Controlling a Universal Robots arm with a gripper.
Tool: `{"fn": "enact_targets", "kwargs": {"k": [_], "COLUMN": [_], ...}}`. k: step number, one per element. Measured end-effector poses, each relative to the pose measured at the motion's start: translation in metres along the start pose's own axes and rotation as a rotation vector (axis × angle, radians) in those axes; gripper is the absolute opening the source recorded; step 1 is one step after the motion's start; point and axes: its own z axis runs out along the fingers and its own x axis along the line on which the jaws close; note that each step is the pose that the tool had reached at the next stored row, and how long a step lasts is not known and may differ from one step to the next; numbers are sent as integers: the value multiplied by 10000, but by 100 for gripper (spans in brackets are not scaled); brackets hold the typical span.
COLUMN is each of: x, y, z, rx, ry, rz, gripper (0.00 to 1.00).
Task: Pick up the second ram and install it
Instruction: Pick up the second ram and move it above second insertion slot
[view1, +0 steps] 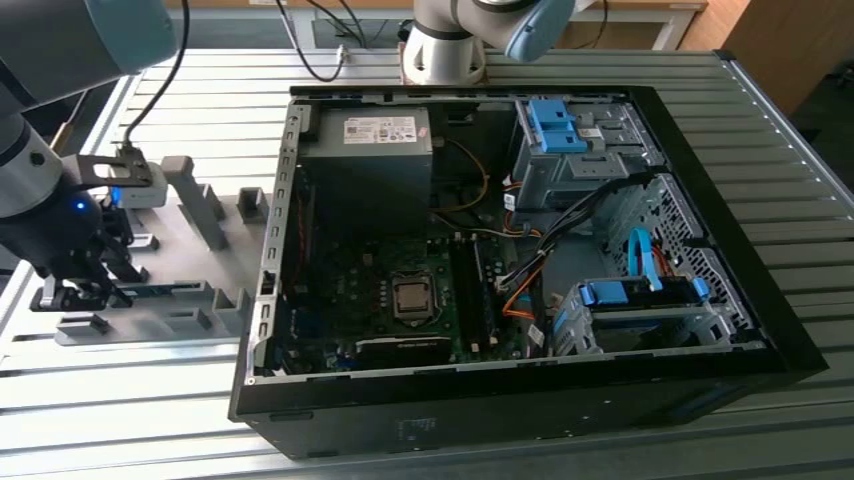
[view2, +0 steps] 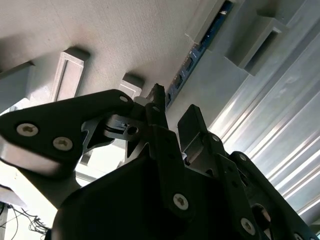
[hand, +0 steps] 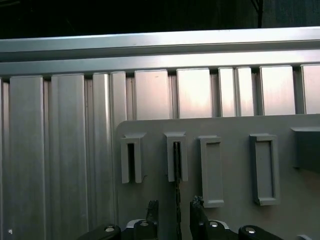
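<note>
The ram (view1: 160, 289) is a thin blue stick. It stands on its long edge in a slot of the grey plate (view1: 174, 240). In the exterior view that is at about 9 o'clock from the open computer case (view1: 747, 335). It is not in the case.

The tool (view1: 83, 298) hangs right over the end of the ram that is farthest from the case. In the first wrist view the ram (hand: 176, 165) looks like a thin dark line that runs in between the two fingers (hand: 152, 209). The fingers are spread apart, one on each side, with a little gap to the stick. So the tool (hand: 175, 207) is open and holds nothing. In the second wrist view the blue stick (view2: 197, 50) also leads in to the tool (view2: 174, 107).

More grey blocks (view1: 200, 210) stand on the plate at about 12 o'clock from the ram. The plate and the case both sit on the ribbed metal bench (view1: 134, 400).
</note>
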Motion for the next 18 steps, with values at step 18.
{"fn": "enact_targets", "kwargs": {"k": [18], "x": [-37], "y": [2], "z": [45], "rx": [-3], "ry": [-14], "rz": [-1], "gripper": [30]}}
